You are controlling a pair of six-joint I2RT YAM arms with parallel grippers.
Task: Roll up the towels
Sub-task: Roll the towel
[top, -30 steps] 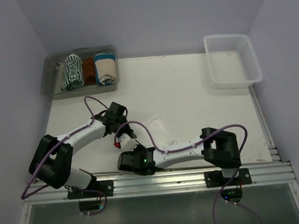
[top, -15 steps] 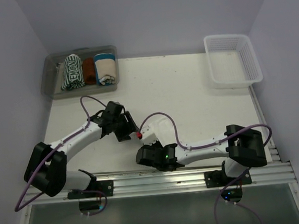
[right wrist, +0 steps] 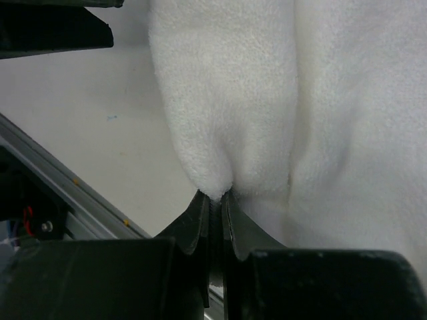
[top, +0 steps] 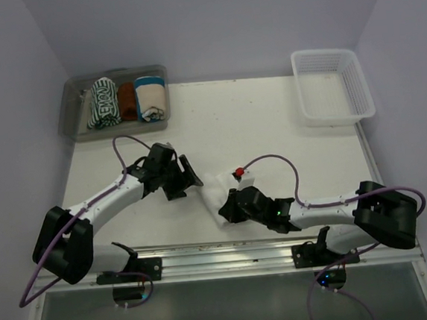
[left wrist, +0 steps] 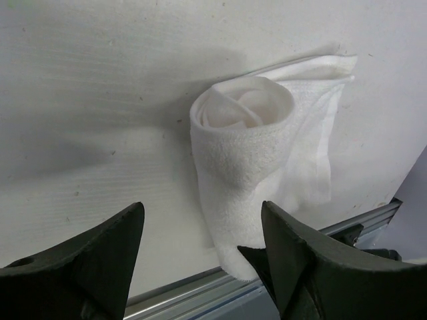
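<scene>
The plain white towel [left wrist: 243,157] lies near the table's front edge as a loose roll with a flat tail [top: 217,185]. My right gripper [right wrist: 215,197] is shut on the roll's near end, pinching the cloth [right wrist: 223,107] between its fingertips; in the top view it sits just to the right of that end. Just left of the roll, my left gripper [left wrist: 201,208] is open, its fingers at the roll's far end, holding nothing [top: 193,178]. The green-and-white striped towel [top: 103,103] lies rolled in the clear bin [top: 76,128] at the back left.
The bin also holds a rust-brown towel [top: 127,100] and a cream towel with a teal band [top: 150,98]. A white mesh basket [top: 334,112] stands at the back right. The metal rail [top: 229,252] runs along the front edge, close under the towel.
My left gripper has opened and drawn back slightly to the left. The right arm swung to the right, and its gripper closed on the white towel's end.
</scene>
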